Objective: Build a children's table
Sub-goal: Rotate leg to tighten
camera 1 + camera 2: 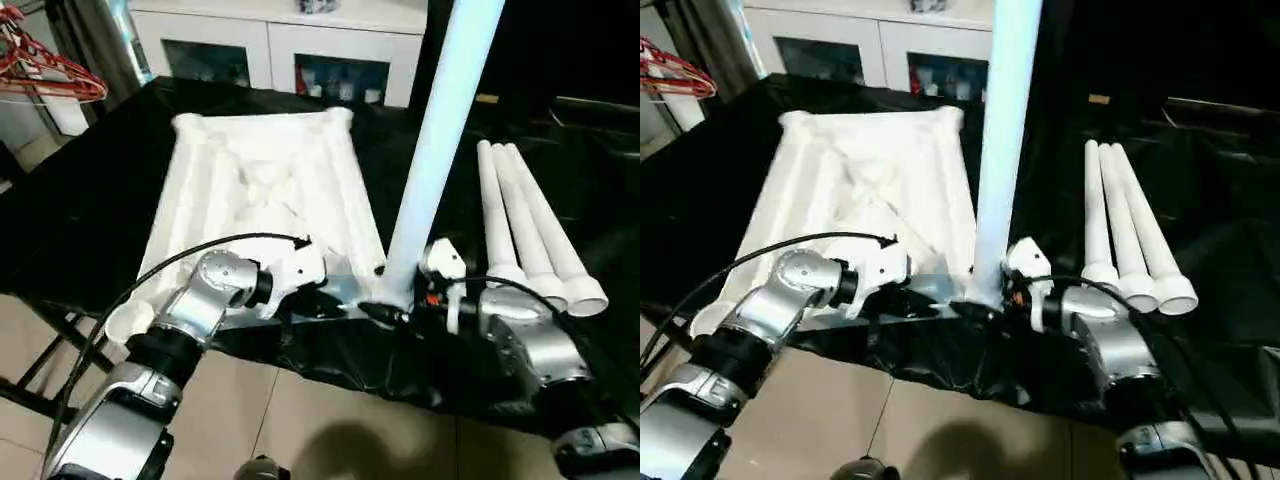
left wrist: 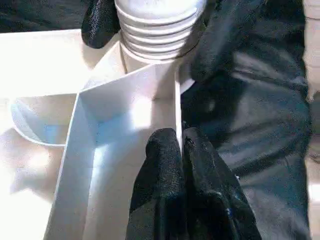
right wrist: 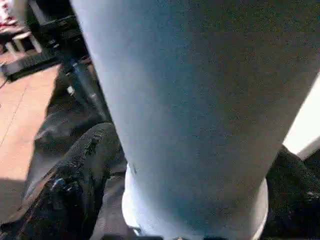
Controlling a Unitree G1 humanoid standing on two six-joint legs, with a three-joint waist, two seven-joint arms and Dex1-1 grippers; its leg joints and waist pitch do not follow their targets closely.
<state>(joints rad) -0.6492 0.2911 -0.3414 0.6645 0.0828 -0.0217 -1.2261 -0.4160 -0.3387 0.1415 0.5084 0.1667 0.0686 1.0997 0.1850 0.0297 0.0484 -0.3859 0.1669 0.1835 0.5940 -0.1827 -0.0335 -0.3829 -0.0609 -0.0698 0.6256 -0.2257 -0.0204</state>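
Observation:
The children's table top [image 1: 260, 180] lies upside down on a black cloth, its ribbed underside facing up. One white leg [image 1: 435, 150] stands upright in the near right corner socket, and its threaded end [image 2: 160, 25] sits at the socket mouth. My right gripper [image 1: 395, 305] is open around the base of this leg, with one black finger [image 3: 85, 165] on each side. My left gripper [image 2: 181, 150] is shut on a thin white rib of the top just beside that socket. Three more legs [image 1: 530, 230] lie side by side on the cloth to the right.
The black cloth [image 1: 80, 210] covers the work table and hangs over its near edge above a tiled floor. A white cabinet with glass doors [image 1: 280, 40] stands behind it. Red hangers [image 1: 50, 70] hang at the far left.

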